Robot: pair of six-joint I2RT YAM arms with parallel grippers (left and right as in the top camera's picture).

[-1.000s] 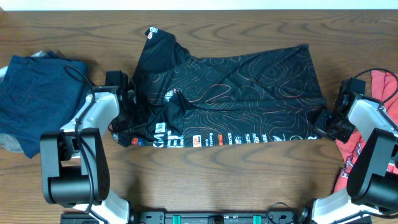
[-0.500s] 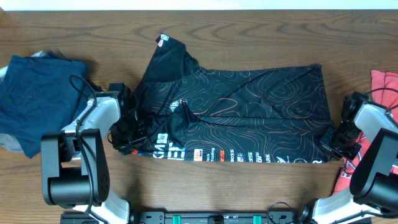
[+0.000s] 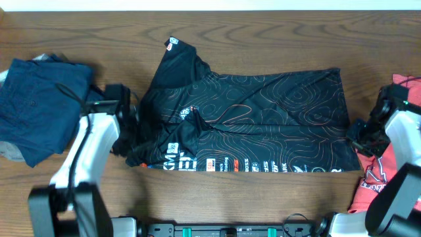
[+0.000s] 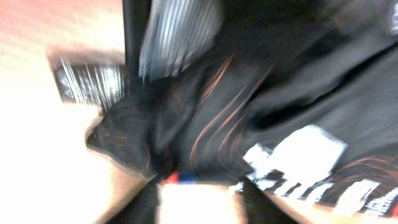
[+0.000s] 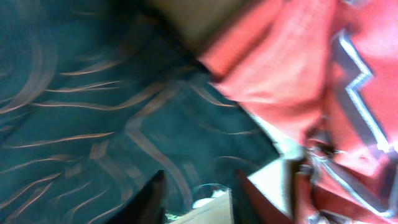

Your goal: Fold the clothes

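The black shirt point(image 3: 263, 118) with thin orange contour lines lies spread flat across the middle of the table, white lettering along its near hem. One sleeve points to the far left. My left gripper point(image 3: 127, 141) hovers at the shirt's near-left corner. In the blurred left wrist view the gripper point(image 4: 199, 202) is open, with bare table between the fingers and bunched shirt point(image 4: 205, 124) just ahead. My right gripper point(image 3: 357, 135) is at the shirt's right edge. There the gripper point(image 5: 199, 199) also stands open over the patterned cloth point(image 5: 81, 106).
A folded navy garment point(image 3: 36, 105) lies at the left, close behind the left arm. A red T-shirt point(image 3: 378, 187) with white print lies at the right edge beside the right arm, and the red T-shirt point(image 5: 298, 68) touches the black shirt's edge.
The shirt was dragged right and toward the front. Both grippers then opened and let go of its corners. The left arm lifted back from the cloth.
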